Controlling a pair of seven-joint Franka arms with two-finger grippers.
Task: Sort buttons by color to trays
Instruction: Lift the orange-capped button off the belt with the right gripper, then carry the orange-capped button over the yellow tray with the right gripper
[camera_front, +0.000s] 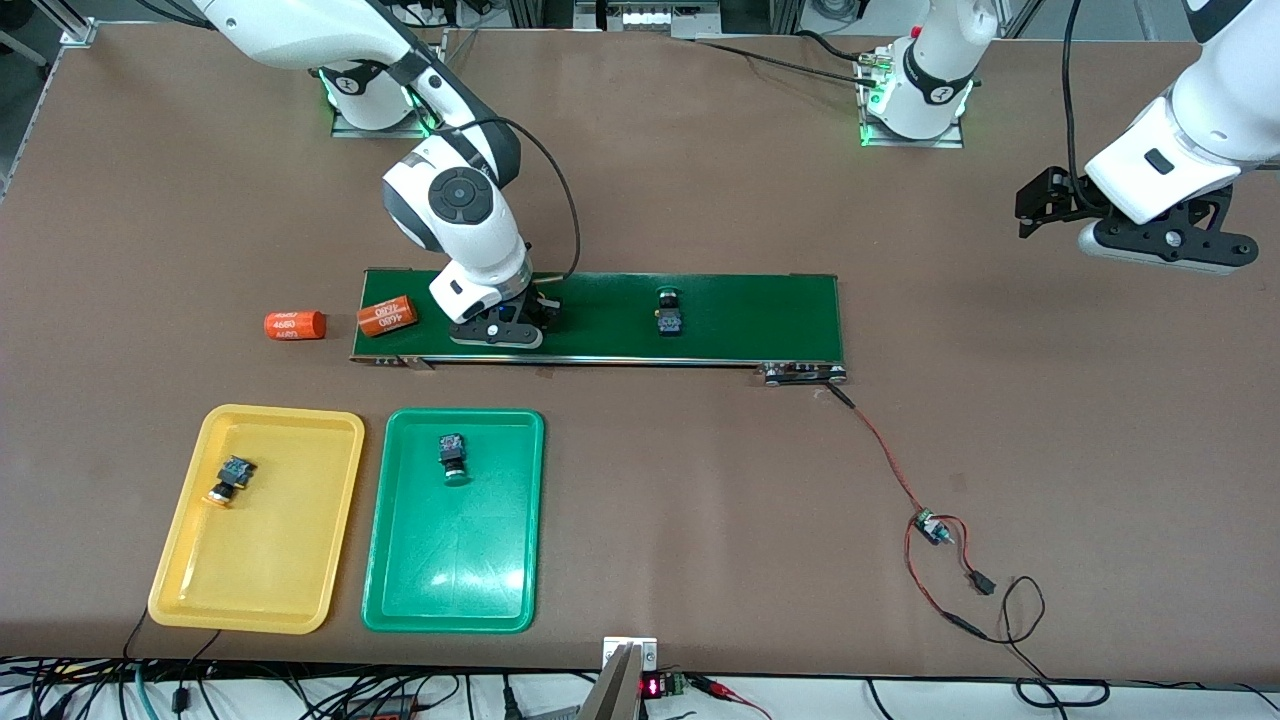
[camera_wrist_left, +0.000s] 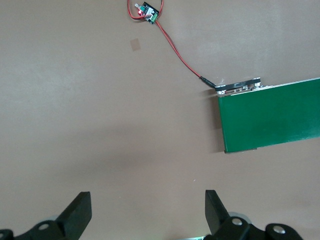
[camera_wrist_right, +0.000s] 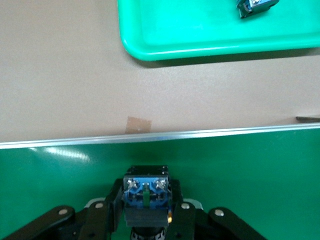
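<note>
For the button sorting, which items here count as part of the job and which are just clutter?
Part of the job:
- yellow tray, holding one button
- green tray, holding one button
- button on the belt
- button in the right tool, closed on it

Just lying about:
- two orange cylinders
- small circuit board with red wires
- left tool, open, waiting

A brown table (camera_front: 700, 480) is seen under even light, with soft glare. Tangled cables (camera_front: 300, 695) are laid along its edge nearest the front camera. Aluminium framing (camera_front: 70, 30) is glimpsed at one corner.
</note>
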